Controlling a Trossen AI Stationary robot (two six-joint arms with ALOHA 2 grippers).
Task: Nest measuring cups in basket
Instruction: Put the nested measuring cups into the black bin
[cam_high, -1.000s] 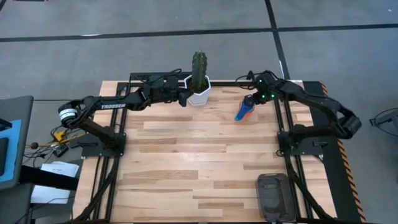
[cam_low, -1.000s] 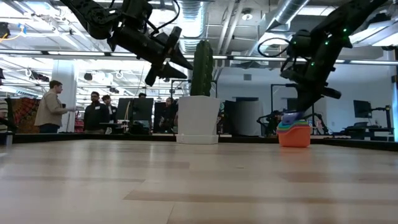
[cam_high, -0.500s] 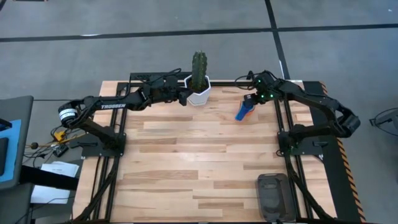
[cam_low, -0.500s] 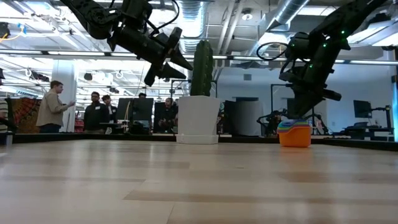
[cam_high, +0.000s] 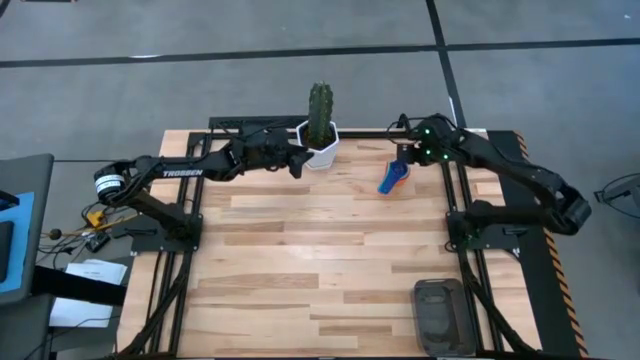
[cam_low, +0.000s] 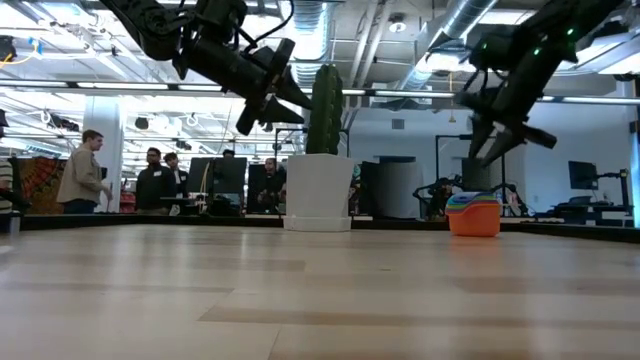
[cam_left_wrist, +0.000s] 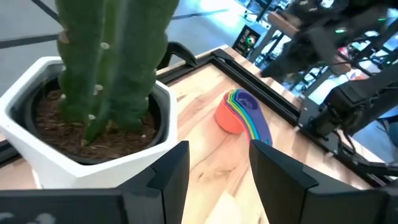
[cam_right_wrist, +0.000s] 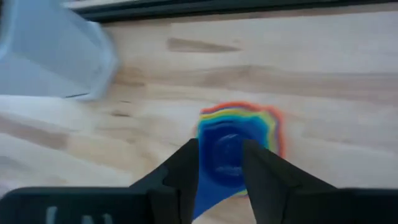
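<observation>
— So, from above, where are the measuring cups (cam_high: 392, 180)?

— Nested in one stack on the wooden table (cam_high: 300, 260), toward its far edge, well apart from the dark grey basket (cam_high: 440, 315) at the near right corner. The right gripper (cam_high: 405, 153) hangs just beyond the stack; the left gripper (cam_high: 298, 163) sits beside the white hexagonal cactus pot (cam_high: 320, 148).

— And at table height?

— The stack (cam_low: 473, 213) rests on the tabletop, orange cup outermost. The right gripper (cam_low: 490, 140) is raised clear above it, fingers apart, holding nothing. The left gripper (cam_low: 268, 92) hovers high by the cactus (cam_low: 325, 96), also empty. People stand in the room behind.

— The left wrist camera?

— Its two fingers (cam_left_wrist: 166, 171) stand parted with a gap between them — nothing in it. Past them are the pot (cam_left_wrist: 93, 149) and, farther off, the rainbow stack (cam_left_wrist: 242, 115).

— The right wrist camera?

— Looking down between its separated fingers (cam_right_wrist: 180, 168), the stack (cam_right_wrist: 239, 140) lies below, blue cup innermost — not gripped.
</observation>
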